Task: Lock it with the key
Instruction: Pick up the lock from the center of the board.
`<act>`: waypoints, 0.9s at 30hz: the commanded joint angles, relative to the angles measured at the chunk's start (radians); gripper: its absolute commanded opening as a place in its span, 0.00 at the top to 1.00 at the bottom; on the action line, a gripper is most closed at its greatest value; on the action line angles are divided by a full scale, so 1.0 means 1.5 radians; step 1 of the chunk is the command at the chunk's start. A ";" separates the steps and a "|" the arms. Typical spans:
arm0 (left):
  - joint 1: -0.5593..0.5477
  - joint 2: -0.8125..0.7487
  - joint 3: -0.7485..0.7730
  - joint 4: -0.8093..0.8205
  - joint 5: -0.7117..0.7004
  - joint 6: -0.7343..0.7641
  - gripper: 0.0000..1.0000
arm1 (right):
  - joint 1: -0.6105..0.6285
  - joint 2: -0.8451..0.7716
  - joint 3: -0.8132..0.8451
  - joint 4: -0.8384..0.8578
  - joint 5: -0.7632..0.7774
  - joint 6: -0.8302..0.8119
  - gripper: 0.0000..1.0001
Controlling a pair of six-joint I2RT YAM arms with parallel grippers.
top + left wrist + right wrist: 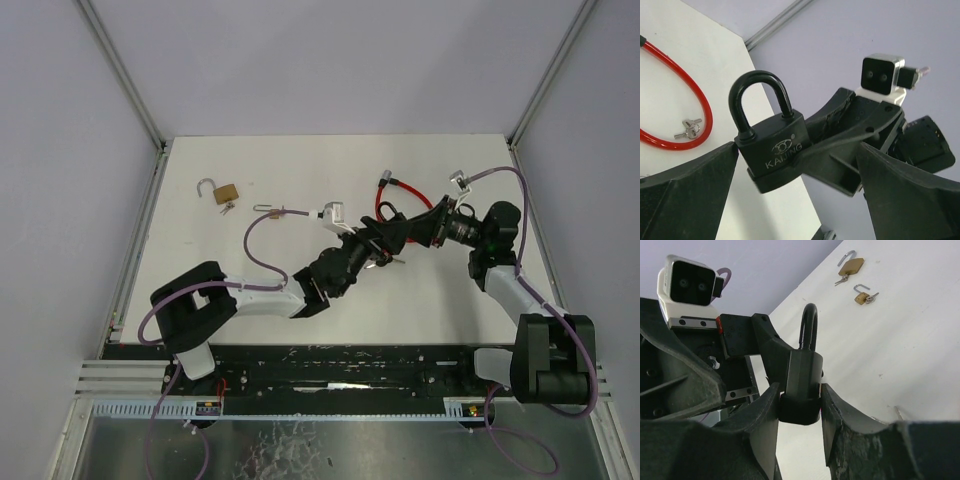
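We are looking at both arms meeting over the middle of the table (300, 170), with the black padlock (774, 155) between them. The right gripper (800, 390) is clenching the padlock's lower body, one finger (757, 435) pressing on each flat face. In the right wrist view the lock is standing edge-on with its shackle (760, 77) pointing up. Both shackle legs are sitting in the body, and the face reading KAIJING is facing the left wrist camera, slightly tilted. The left gripper (797, 147) is standing released, its fingers spread wide to either side of the padlock. The finger on the left of that view is sitting right against the lock's edge, while the other is standing well apart from it. The padlock's keyhole is hiding from every view, so we cannot tell whether a key is sitting in it. A red cable (709, 120) is lying looped on the table behind the grippers, and a pair of keys (689, 128) is resting inside its loop. Toward the far left of the table, a brass lock (851, 266) is lying with its shackle swung open. A smaller brass lock (862, 298) is lying just beside it, with keys showing at both.
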 commanded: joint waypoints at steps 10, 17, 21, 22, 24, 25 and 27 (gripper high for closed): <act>0.054 -0.132 -0.143 0.145 0.112 0.156 0.00 | -0.030 -0.018 -0.005 0.147 -0.039 0.091 1.00; 0.159 -0.146 -0.171 0.158 0.326 0.176 0.00 | -0.040 0.007 0.021 0.018 -0.023 0.023 1.00; 0.223 -0.096 -0.154 0.157 0.476 0.118 0.00 | -0.049 0.040 0.064 -0.194 0.023 -0.104 1.00; 0.232 -0.074 -0.152 0.180 0.506 0.099 0.00 | -0.053 0.054 0.070 -0.219 0.033 -0.120 1.00; 0.242 -0.024 -0.148 0.220 0.547 0.073 0.00 | -0.060 0.083 0.080 -0.257 0.046 -0.145 1.00; 0.244 -0.006 -0.144 0.234 0.564 0.070 0.00 | -0.063 0.095 0.086 -0.272 0.046 -0.157 1.00; 0.245 0.018 -0.139 0.236 0.573 0.070 0.00 | -0.066 0.110 0.092 -0.288 0.042 -0.172 1.00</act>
